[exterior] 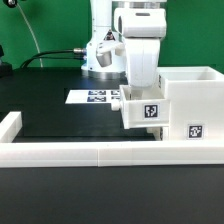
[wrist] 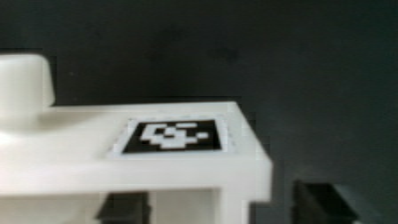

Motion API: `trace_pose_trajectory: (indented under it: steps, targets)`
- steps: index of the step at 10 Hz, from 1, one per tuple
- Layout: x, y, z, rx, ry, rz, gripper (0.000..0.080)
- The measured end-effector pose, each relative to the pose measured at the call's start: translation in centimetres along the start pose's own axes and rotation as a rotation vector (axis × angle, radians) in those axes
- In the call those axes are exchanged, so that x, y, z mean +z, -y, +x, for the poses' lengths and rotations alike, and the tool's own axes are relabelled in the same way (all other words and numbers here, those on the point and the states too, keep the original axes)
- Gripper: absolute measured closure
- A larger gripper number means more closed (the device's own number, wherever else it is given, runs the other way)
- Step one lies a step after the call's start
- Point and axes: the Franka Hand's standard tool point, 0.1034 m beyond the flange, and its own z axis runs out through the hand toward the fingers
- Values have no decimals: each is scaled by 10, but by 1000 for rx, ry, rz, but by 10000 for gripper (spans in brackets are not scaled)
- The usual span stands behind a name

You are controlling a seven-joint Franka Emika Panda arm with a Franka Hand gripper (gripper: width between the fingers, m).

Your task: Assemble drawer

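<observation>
You have the drawer housing [exterior: 190, 105] at the exterior view's right, against the border wall [exterior: 100, 152]. A tray [exterior: 146, 108] sits partly inside its left face. Your gripper [exterior: 140, 88] straddles that tray's tagged wall [wrist: 178, 137]; the fingers [wrist: 326, 197] are opening, not pinching it.

One housing [exterior: 190, 108], one tray [exterior: 143, 110] touching its side facing the exterior view's left, one marker board [exterior: 97, 97] behind tray, one border wall [exterior: 100, 152].
</observation>
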Motion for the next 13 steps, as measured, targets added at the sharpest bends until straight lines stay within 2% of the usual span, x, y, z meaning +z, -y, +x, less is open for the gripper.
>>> trace_pose_trajectory:
  steps: [1,2,5,7,9,11,12,13]
  targets:
    - [-6,0,-1,0,5,4,265]
    - [-13,0,-3,1,11,7,186]
    - [-34,-3,-15,10,28,4,151]
    - [-43,-4,-40,-32,36,4,150]
    - [-37,-2,-67,-86,9,13,150]
    - [-23,3,-75,-110,-46,34,150]
    - [-17,0,-83,-96,-109,39,150]
    - [-11,-2,-88,-93,-155,56,150]
